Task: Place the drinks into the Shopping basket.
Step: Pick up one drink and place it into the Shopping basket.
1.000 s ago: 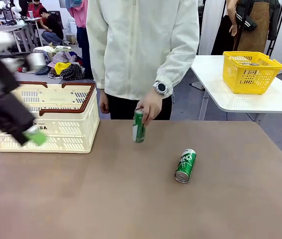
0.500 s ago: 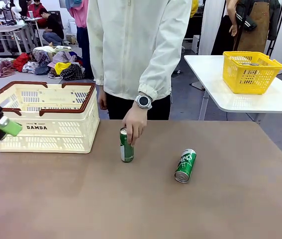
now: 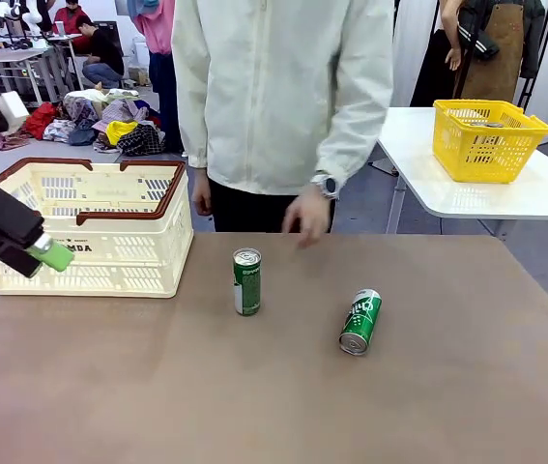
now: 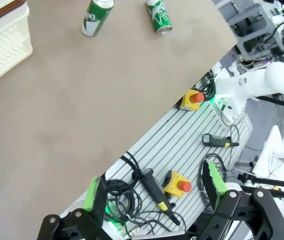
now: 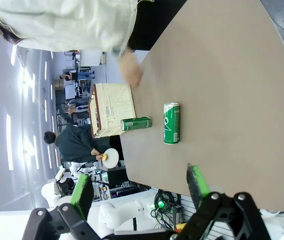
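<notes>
One upright can [image 3: 246,281], one toppled can [image 3: 360,321], both far from open, empty left and right jaws

Bright, even indoor light; soft shadows, wide-angle bending in wrist views.

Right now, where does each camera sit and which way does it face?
Front: fixed on the robot's side, facing across the table at the person; left gripper at picture left.
Left wrist: above the table's near edge, looking down at it and the cabling; left gripper open at bottom.
Right wrist: rolled sideways, looking along the table toward the Shopping basket; right gripper open at bottom.
Shared: all three show the upright can and the lying can.
</notes>
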